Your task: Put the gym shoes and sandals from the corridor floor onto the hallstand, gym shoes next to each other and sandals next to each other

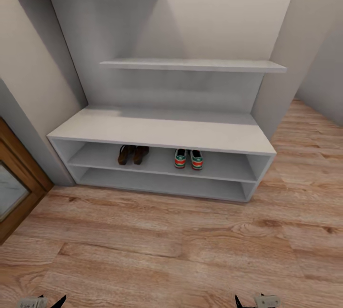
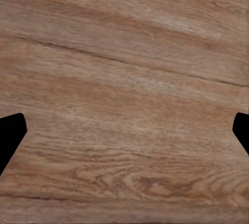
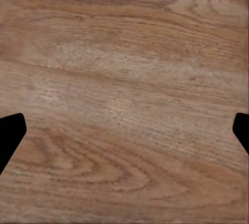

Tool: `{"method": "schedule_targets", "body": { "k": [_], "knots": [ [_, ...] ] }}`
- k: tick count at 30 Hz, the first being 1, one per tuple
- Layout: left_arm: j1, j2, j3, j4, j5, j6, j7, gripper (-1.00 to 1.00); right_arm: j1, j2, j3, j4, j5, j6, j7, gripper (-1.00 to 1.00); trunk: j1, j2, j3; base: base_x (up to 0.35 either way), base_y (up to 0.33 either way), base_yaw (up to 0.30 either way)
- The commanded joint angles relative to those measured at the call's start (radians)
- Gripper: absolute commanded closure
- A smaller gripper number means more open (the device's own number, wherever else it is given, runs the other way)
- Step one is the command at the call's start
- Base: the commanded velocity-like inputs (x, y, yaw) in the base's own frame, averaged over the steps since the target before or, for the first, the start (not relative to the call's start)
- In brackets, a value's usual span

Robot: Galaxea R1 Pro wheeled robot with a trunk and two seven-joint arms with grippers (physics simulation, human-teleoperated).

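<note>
The two brown sandals (image 1: pixel 133 154) lie side by side on the upper of the two low open shelves of the pale grey hallstand (image 1: pixel 162 129), left of middle. The two white gym shoes (image 1: pixel 188 159), with green stripes and red-orange patches, sit next to each other on the same shelf, to the right of the sandals. My left gripper (image 1: pixel 50 301) and right gripper (image 1: pixel 247 301) peek in at the bottom edge, well back from the rack. In the wrist views the left gripper (image 2: pixel 129 130) and right gripper (image 3: pixel 129 130) are open over bare wood floor (image 2: pixel 124 78), holding nothing.
Wood-plank floor (image 1: pixel 171 246) stretches between me and the rack. A wooden door frame (image 1: pixel 19 189) stands at the left. Two staggered wall shelves (image 1: pixel 190 65) hang above the bench top. The corridor continues to the right past the wall corner (image 1: pixel 281 60).
</note>
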Motion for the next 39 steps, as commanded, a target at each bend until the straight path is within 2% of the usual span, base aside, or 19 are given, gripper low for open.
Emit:
{"method": "schedule_targets", "body": {
  "k": [1, 3, 6, 9, 13, 14, 19, 20, 22, 27, 39],
  "knots": [
    [-0.001, -0.005, 0.002, 0.005, 0.003, 0.000, 0.011, -1.00, 0.004, -0.003, 0.005, 0.001, -0.018, -0.004, 0.003, -1.00, -0.004, 0.007, 0.003, 0.000, 0.000, 0.000],
    [-0.001, -0.026, -0.002, 0.013, 0.002, -0.001, 0.058, -1.00, 0.013, -0.010, 0.006, 0.001, -0.058, -0.006, 0.004, -1.00, -0.012, 0.021, 0.009, 0.000, 0.000, 0.000],
    [-0.001, -0.052, -0.005, 0.017, -0.003, -0.009, 0.104, -1.00, 0.017, -0.013, 0.006, 0.001, -0.088, -0.007, 0.005, -1.00, -0.023, 0.042, 0.018, 0.000, 0.000, 0.000],
    [-0.002, -0.079, -0.007, 0.019, -0.020, -0.020, 0.155, -1.00, 0.020, -0.015, 0.006, 0.001, -0.106, -0.007, 0.006, -1.00, -0.035, 0.063, 0.028, 0.000, 0.000, 0.000],
    [-0.002, -0.116, -0.009, 0.020, -0.065, -0.030, 0.236, -1.00, 0.021, -0.014, 0.007, 0.001, -0.116, -0.007, 0.007, -1.00, -0.050, 0.091, 0.040, 0.000, 0.000, 0.000],
    [-0.002, -0.149, -0.011, 0.022, -0.116, -0.033, 0.303, -1.00, 0.022, -0.011, 0.009, 0.001, -0.119, -0.007, 0.008, -1.00, -0.054, 0.098, 0.043, 0.000, 0.000, 0.000],
    [-0.002, -0.218, -0.027, 0.023, -0.229, -0.037, 0.400, -1.00, 0.022, -0.004, 0.010, 0.001, -0.120, -0.007, 0.006, -1.00, -0.073, 0.133, 0.059, 0.000, 0.000, 0.000],
    [-0.002, -0.268, -0.034, 0.024, -0.313, -0.038, 0.479, -1.00, 0.022, 0.000, 0.010, 0.001, -0.121, -0.007, 0.005, -1.00, -0.077, 0.140, 0.062, 0.000, 0.000, 0.000],
    [-0.002, -0.298, -0.038, 0.024, -0.363, -0.040, 0.547, -1.00, 0.022, 0.002, 0.010, 0.001, -0.120, -0.007, 0.004, -1.00, -0.085, 0.154, 0.068, 0.000, 0.000, 0.000],
    [-0.002, -0.315, -0.041, 0.024, -0.392, -0.043, 0.596, -1.00, 0.022, 0.006, 0.011, 0.001, -0.120, -0.007, 0.004, -1.00, -0.104, 0.189, 0.084, 0.000, 0.000, 0.000],
    [-0.002, -0.317, -0.031, 0.024, -0.393, -0.043, 0.610, -1.00, 0.022, 0.009, 0.011, 0.001, -0.121, -0.005, 0.002, -1.00, -0.150, 0.273, 0.122, 0.000, 0.000, 0.000]
  ]
}}
